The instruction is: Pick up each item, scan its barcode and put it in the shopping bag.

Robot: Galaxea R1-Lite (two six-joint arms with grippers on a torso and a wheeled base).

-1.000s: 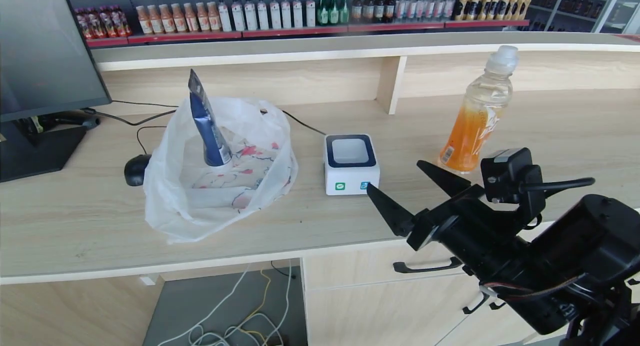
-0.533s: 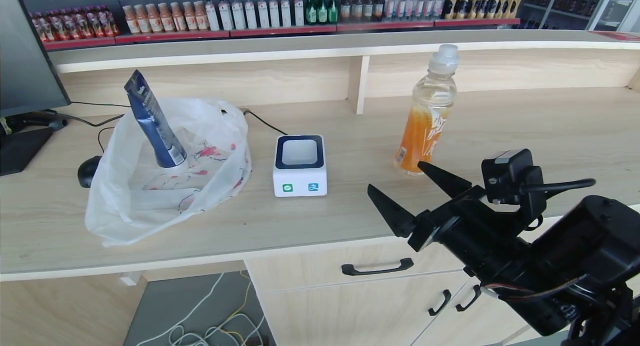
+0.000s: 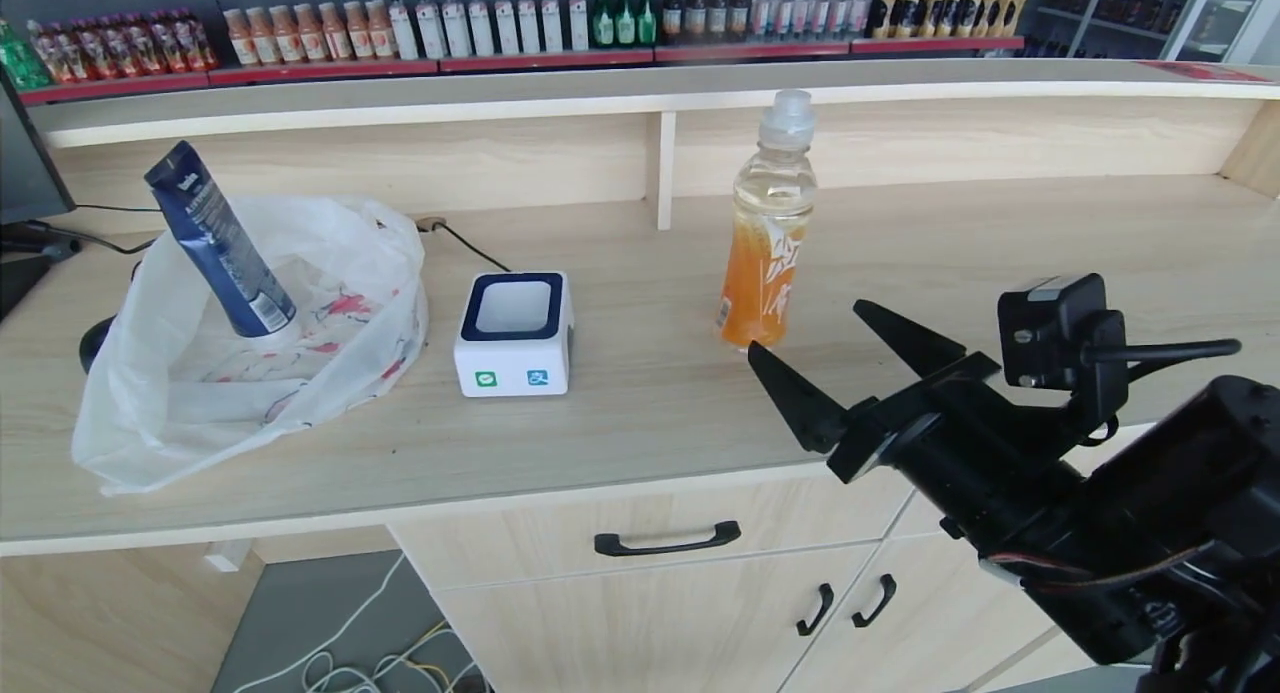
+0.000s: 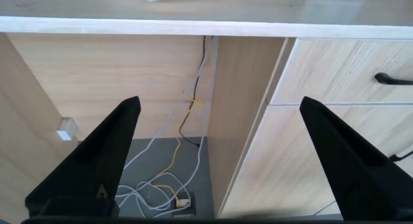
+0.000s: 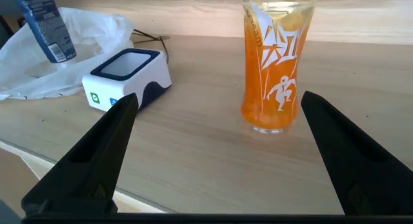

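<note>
An orange drink bottle (image 3: pixel 768 223) (image 5: pixel 278 62) with a white cap stands upright on the wooden counter (image 3: pixel 640 413). A white scanner box (image 3: pixel 515 334) (image 5: pixel 126 79) with a dark-rimmed window sits left of it. Further left lies the white plastic shopping bag (image 3: pixel 240 343) (image 5: pixel 39 62), with a dark blue tube (image 3: pixel 220 243) (image 5: pixel 46 24) leaning inside it. My right gripper (image 3: pixel 835 368) (image 5: pixel 216 153) hangs open just in front of the bottle, near the counter's front edge, holding nothing. My left gripper (image 4: pixel 219 159) is open just above counter height, facing the cabinet front.
A raised wooden ledge (image 3: pixel 640 83) runs along the counter's back, with shelves of bottles (image 3: pixel 520 23) behind. A black mouse (image 3: pixel 95 338) lies behind the bag. Drawers with black handles (image 3: pixel 668 543) sit under the counter. Cables (image 4: pixel 168 179) trail on the floor in the open bay.
The head camera has swung right, so bag, scanner and bottle all sit further left in view. The right gripper stays open and now stands closer to the bottle.
</note>
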